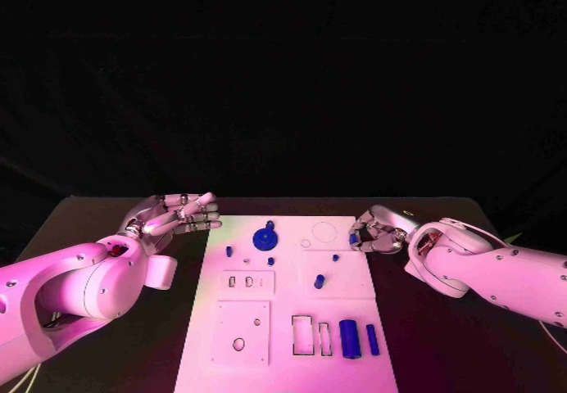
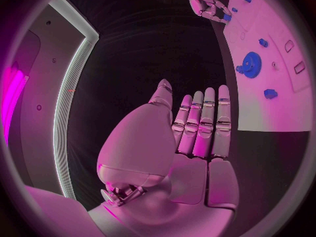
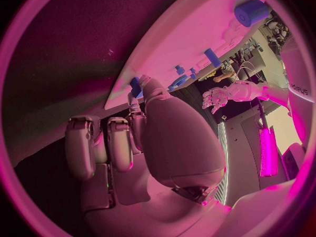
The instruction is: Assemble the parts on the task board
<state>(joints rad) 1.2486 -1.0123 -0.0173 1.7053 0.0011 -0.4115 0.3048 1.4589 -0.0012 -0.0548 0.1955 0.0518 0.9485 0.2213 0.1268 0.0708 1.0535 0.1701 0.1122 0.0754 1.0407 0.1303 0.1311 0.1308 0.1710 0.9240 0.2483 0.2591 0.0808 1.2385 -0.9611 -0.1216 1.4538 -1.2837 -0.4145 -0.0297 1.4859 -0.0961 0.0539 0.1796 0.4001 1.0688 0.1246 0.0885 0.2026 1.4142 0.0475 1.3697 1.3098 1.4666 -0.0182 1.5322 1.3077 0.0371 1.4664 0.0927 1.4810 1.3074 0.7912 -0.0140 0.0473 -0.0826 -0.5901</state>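
The white task board (image 1: 296, 319) lies in the middle of the table. On it are a blue gear (image 1: 266, 239), several small blue pegs such as one (image 1: 319, 281) near the middle, and a thick blue cylinder (image 1: 350, 338) beside a thin one (image 1: 372, 339) at the near right. My right hand (image 1: 380, 231) hovers at the board's far right edge and pinches a small blue part (image 1: 355, 238) between thumb and finger; the same part (image 3: 136, 85) shows in the right wrist view. My left hand (image 1: 177, 214) is off the board's far left corner, fingers straight and apart (image 2: 200, 124), holding nothing.
The board carries empty cut-outs: rectangular slots (image 1: 313, 334) near the front, small slots (image 1: 248, 282) at the left, and round holes (image 1: 324, 232) at the far end. Black table (image 1: 460, 344) lies on both sides of the board.
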